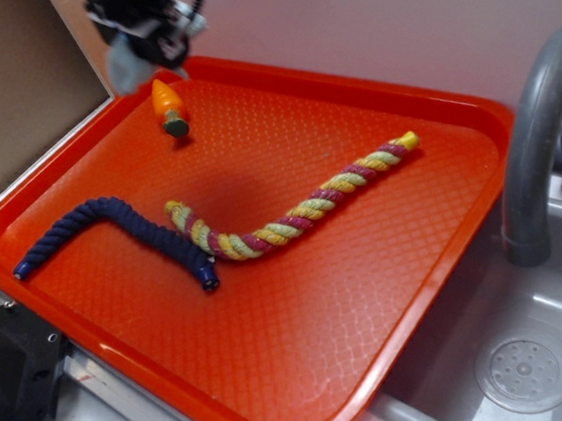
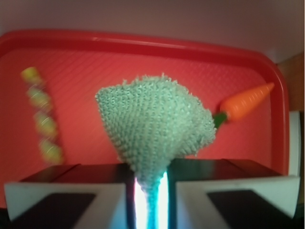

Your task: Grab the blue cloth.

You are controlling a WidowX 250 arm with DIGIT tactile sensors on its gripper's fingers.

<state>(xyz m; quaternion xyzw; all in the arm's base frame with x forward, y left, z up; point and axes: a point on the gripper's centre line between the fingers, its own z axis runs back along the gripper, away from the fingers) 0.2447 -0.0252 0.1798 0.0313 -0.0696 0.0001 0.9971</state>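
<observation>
Gripper (image 2: pixel 150 191) clamped on the blue cloth (image 2: pixel 155 126), held up off the red tray (image 1: pixel 277 370) over its far left corner. Count: one cloth, one orange toy carrot (image 1: pixel 168 106), two ropes, one tray. Navy rope (image 1: pixel 114 236) and the multicolour rope (image 1: pixel 291 214) lie on the tray, ends touching near the middle. Carrot sits just beside my gripper (image 1: pixel 149 29), on the tray. Wrist view shows the cloth pinched between my fingers (image 2: pixel 71 193), hanging lumpy; exterior view only catches a pale blur of it. Exterior alone shows the navy rope, grey faucet (image 1: pixel 533 136) and sink drain (image 1: pixel 524 371).
</observation>
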